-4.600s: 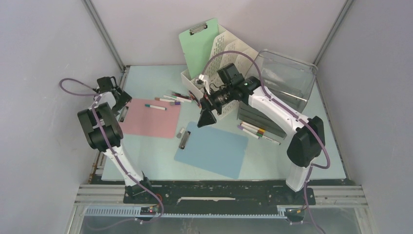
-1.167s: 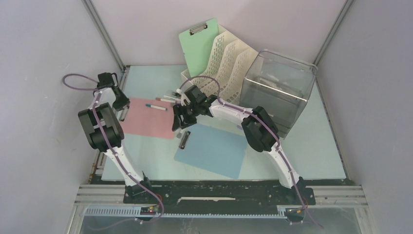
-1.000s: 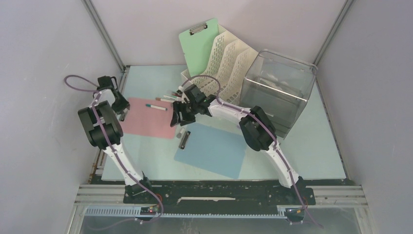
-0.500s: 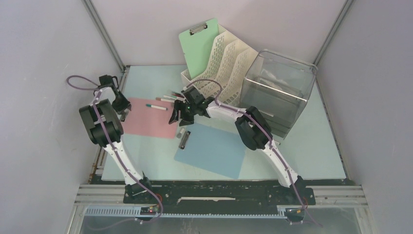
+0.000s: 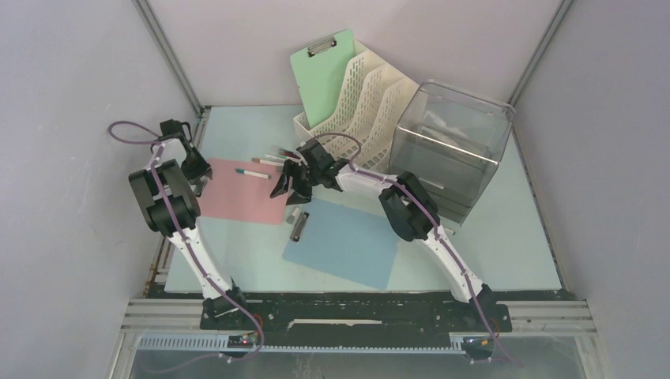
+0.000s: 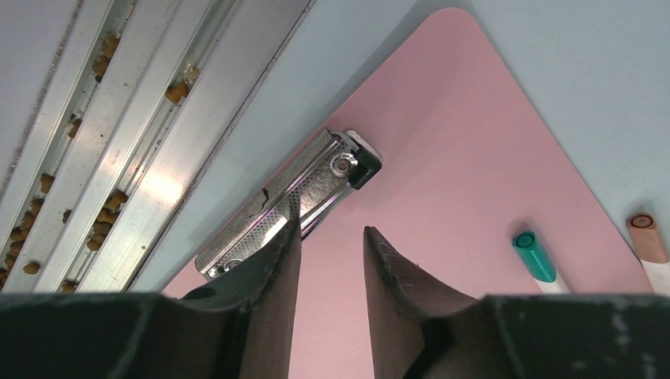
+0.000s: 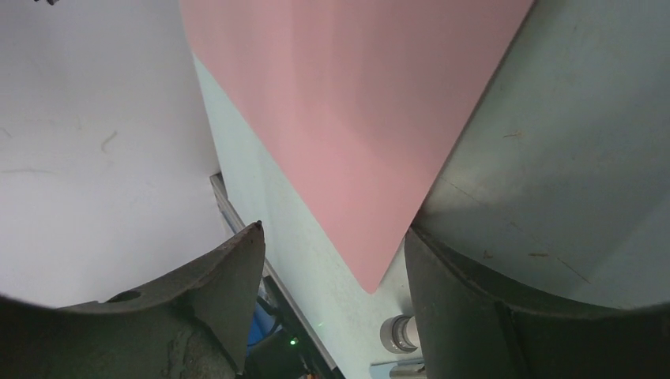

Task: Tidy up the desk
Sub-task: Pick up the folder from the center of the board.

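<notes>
You have open room on the pale mint-blue flat desk (image 5: 490,245) at lower right. Your left gripper (image 6: 330,237), narrowly parted and empty, hangs by the metal clip (image 6: 292,197) of the flat pink clipboard (image 6: 442,197). Your right gripper (image 7: 333,230) gapes wide, empty.

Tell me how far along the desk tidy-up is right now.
Done: the green clipboard stands in the white file rack. In hand: nothing is gripped. The left gripper hovers open at the metal clip of the pink clipboard, and the right gripper is open at its opposite edge. Left: the pink clipboard and blue clipboard lie flat on the desk, with loose markers near the rack.
</notes>
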Controlling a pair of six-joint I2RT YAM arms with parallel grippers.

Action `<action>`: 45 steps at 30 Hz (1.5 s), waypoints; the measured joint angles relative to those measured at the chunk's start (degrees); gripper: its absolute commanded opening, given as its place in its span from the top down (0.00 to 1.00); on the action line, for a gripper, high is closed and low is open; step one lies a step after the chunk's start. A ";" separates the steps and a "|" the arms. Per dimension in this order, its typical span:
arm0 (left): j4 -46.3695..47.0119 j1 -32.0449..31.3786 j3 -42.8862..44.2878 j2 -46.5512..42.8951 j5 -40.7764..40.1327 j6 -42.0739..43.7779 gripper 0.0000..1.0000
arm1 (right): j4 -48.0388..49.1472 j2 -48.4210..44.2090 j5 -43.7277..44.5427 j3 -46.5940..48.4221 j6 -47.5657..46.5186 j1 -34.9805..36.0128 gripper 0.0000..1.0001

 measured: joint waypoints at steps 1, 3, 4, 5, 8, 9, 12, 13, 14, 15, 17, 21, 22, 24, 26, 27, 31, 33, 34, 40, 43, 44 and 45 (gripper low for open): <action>-0.20 0.00 0.17 0.09 0.00 0.13 0.62 | 0.42 0.17 -0.42 0.00 0.46 -0.17 0.27; -0.52 0.00 0.46 0.26 0.00 0.33 0.62 | 1.09 0.37 -1.05 0.00 1.09 -0.44 0.27; -0.63 0.00 0.50 0.26 0.00 0.63 0.62 | 1.42 0.48 -1.38 0.02 1.36 -0.57 0.27; -0.74 0.00 0.57 0.28 -0.02 0.70 0.62 | 1.57 0.57 -1.64 0.11 1.62 -0.66 0.27; -0.96 0.04 1.01 0.44 -0.13 1.49 0.61 | 1.95 1.33 -2.32 1.62 2.34 -0.92 0.27; -1.03 0.07 1.14 0.52 -0.15 1.64 0.61 | 2.16 1.49 -2.58 1.99 2.49 -1.01 0.27; -1.11 0.13 1.25 0.66 -0.15 1.86 0.61 | 3.13 1.73 -3.19 2.95 2.97 -1.11 0.27; -1.14 0.15 1.25 0.66 -0.13 2.08 0.61 | 3.41 1.77 -3.37 3.32 3.19 -1.11 0.27; -1.16 0.15 1.25 0.68 -0.11 2.14 0.61 | 3.67 1.84 -3.54 3.63 3.39 -1.11 0.27; -1.16 0.15 1.25 0.72 -0.11 2.21 0.61 | 4.22 1.88 -3.82 3.85 3.67 -1.11 0.27; -1.42 0.15 1.44 0.85 -0.09 2.27 0.61 | 5.07 1.88 -4.42 4.24 4.26 -1.11 0.27; -2.45 0.15 2.36 1.20 0.13 2.69 0.61 | 7.56 1.99 -5.27 4.57 5.35 -1.14 0.31; -2.64 0.15 2.47 1.20 0.20 2.71 0.61 | 7.69 2.14 -5.35 4.92 5.53 -1.14 0.33; -2.89 0.15 2.62 1.25 0.35 2.86 0.61 | 7.63 2.56 -5.22 5.86 5.57 -1.11 0.40; -2.91 0.15 2.62 1.27 0.39 3.08 0.61 | 7.30 2.95 -4.96 6.69 5.60 -1.11 0.48; -2.93 0.15 2.62 1.27 0.42 3.13 0.61 | 7.08 3.08 -4.74 6.95 5.73 -1.11 0.49; -3.06 0.15 2.62 1.27 0.52 3.21 0.61 | 5.70 3.50 -4.07 7.06 5.99 -1.11 0.60; -3.10 0.15 2.62 1.27 0.57 3.26 0.61 | 5.20 3.74 -3.89 6.91 6.10 -1.20 0.67; -3.15 0.15 2.62 1.29 0.59 3.28 0.61 | 5.09 3.78 -3.87 6.69 6.08 -1.29 0.71; -3.58 0.15 2.62 1.33 1.42 3.74 0.61 | 5.05 3.80 -3.76 4.20 6.62 -1.46 0.95; -4.17 0.15 3.17 1.62 1.75 4.15 0.60 | 6.05 3.85 -4.48 3.58 7.54 -1.49 1.00; -4.24 0.15 3.48 1.77 1.92 4.20 0.60 | 6.54 3.85 -4.70 3.45 7.76 -1.49 1.00; -4.24 0.15 3.69 1.92 2.10 4.22 0.60 | 7.28 3.85 -5.07 3.17 8.13 -1.51 1.00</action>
